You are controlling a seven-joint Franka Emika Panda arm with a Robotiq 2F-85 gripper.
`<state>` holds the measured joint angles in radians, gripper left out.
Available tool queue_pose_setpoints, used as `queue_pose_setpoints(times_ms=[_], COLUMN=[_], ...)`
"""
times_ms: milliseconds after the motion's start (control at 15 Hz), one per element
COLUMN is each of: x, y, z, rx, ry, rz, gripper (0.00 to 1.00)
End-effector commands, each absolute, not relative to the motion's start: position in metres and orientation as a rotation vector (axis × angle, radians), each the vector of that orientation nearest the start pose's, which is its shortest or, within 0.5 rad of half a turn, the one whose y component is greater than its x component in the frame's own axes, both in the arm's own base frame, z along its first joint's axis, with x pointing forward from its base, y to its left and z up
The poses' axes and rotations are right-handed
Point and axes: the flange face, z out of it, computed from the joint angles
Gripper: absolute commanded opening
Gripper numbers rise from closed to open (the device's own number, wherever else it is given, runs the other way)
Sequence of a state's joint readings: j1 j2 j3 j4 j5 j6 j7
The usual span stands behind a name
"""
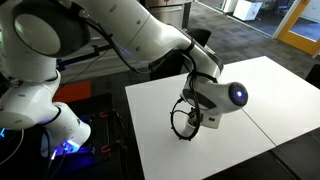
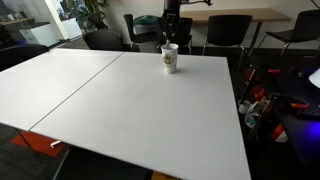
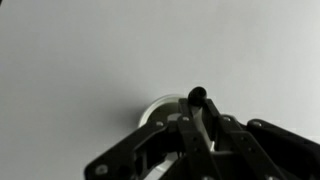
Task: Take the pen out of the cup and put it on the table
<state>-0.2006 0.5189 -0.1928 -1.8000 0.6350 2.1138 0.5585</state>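
Note:
The whitish cup (image 2: 170, 61) stands near the far edge of the white table (image 2: 120, 110). My gripper (image 2: 171, 34) hangs at a tilt just over the cup's mouth. In the wrist view the fingers (image 3: 203, 128) are closed around the thin pen (image 3: 197, 97). The pen's dark tip pokes out past the fingers, over the cup's white rim (image 3: 157, 106). In an exterior view the arm's wrist (image 1: 215, 97) hides the pen above the table (image 1: 160, 145).
A black cable loop (image 1: 181, 123) hangs from the wrist near the tabletop. Dark chairs (image 2: 229, 30) stand behind the far table edge. Equipment with blue lights (image 2: 300, 105) sits beside the table. A thin seam (image 2: 80, 90) crosses the tabletop.

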Motion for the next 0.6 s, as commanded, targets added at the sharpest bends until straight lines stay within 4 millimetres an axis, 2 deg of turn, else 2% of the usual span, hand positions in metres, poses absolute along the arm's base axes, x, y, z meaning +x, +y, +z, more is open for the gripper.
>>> queue_pose_setpoints(times_ms=[0,533], x=[0.583,0.562], y=[-0.193,-0.160], z=[0.282,0.322], rx=[-2.165,-2.216], ry=[1.691,1.651], rz=[0.210,0.034], gripper=[0.05,0.05])
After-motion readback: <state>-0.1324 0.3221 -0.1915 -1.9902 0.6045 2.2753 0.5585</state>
